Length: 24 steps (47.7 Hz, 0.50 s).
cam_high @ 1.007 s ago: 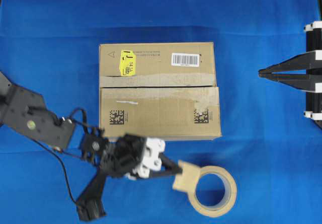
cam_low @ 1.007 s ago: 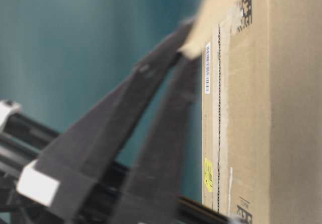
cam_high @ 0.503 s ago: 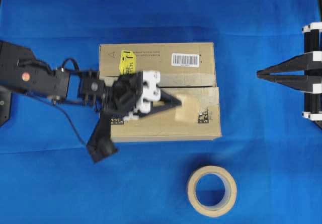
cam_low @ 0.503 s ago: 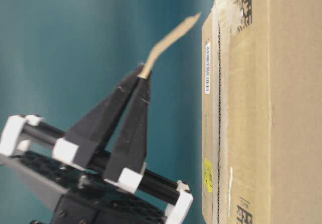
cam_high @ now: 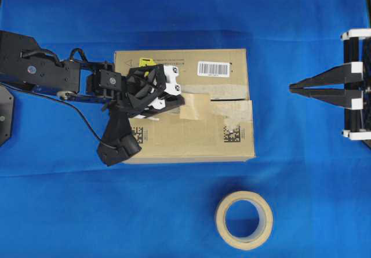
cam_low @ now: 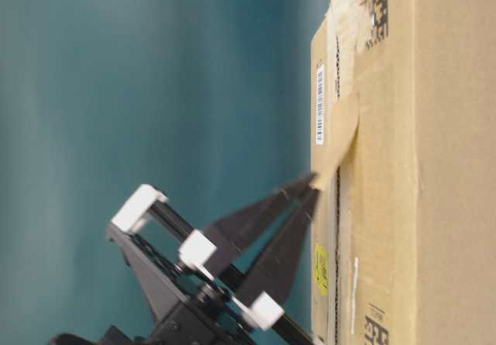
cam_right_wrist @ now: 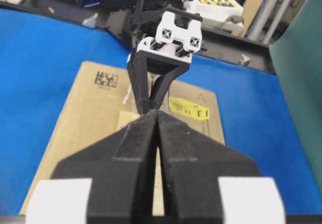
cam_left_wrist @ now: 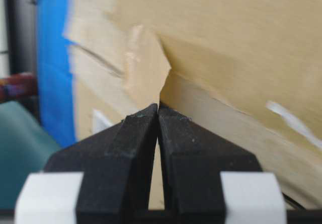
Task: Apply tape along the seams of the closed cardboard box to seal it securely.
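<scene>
The tape (cam_high: 194, 105) lies across the seams (cam_high: 229, 100) near the middle of the cardboard box (cam_high: 185, 136), its left edge pinched in the closed left gripper (cam_high: 181, 101). Judgement: press it flat along the slit before letting go, since one corner looks lifted. The right gripper (cam_high: 291, 87) rests closed and empty, well apart.

The cardboard box (cam_high: 184, 104) lies flat and closed on the blue cloth, a large brown rectangle bearing a yellow sticker and a white barcode label on its far flap and two black square codes on its near flap. The seam (cam_high: 232, 100), a thin dark slit bordered by worn pale tape residue, runs along the box between the two big flaps. The tape (cam_high: 195, 106), a small tan-brown square piece, lies across the seam near the middle of the box top, one edge pinched in the closed left gripper (cam_high: 181, 101).
</scene>
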Tool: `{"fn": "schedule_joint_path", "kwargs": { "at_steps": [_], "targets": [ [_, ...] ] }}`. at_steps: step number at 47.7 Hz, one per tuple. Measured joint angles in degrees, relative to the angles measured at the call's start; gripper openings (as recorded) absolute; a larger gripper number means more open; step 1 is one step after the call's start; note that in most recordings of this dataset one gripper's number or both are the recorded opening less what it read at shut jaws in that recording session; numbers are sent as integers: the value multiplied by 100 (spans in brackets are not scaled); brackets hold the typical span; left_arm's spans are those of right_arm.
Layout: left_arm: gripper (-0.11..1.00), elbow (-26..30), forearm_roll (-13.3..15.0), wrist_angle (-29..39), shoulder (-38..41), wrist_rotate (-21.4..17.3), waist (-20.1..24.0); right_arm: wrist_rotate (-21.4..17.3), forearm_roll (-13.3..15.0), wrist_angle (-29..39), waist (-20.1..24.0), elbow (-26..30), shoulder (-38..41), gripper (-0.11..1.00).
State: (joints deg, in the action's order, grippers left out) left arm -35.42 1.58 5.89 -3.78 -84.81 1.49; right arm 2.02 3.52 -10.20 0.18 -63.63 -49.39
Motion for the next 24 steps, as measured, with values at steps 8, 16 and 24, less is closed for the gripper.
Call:
{"fn": "schedule_joint_path", "kwargs": {
  "at_steps": [8, 16, 24],
  "targets": [
    [0, -114, 0, 141, -97, -105, 97, 9, 0, -18, 9, 0, 88, 0],
    [0, -185, 0, 176, -141, -114, 105, 9, 0, -26, 0, 9, 158, 0],
    [0, -193, 0, 193, -141, -123, 105, 9, 0, -53, 9, 0, 211, 0]
  ]
}}
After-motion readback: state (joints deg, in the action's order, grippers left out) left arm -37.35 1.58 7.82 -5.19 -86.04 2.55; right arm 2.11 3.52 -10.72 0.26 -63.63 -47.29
